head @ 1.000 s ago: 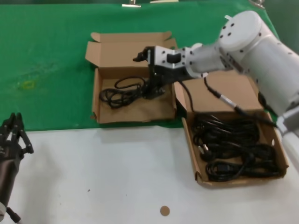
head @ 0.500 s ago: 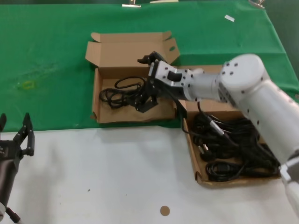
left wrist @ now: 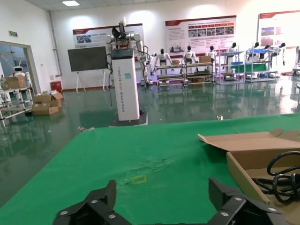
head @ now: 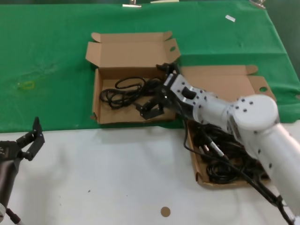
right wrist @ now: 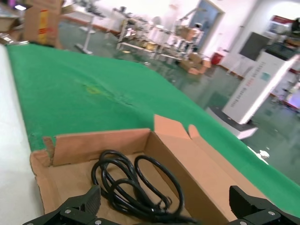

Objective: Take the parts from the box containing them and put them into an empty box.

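Black parts (right wrist: 133,185) under spread right hand (head: 154,101), left hand (head: 30,140) in head and left wrist views.

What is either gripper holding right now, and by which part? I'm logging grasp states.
Nothing. The right gripper is open and empty over the left cardboard box, where a power cable lies; the left gripper is open, off to the side.

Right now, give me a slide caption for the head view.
Right gripper, fingers open, hovers over the left box holding one cable bundle; more cables fill the right box.
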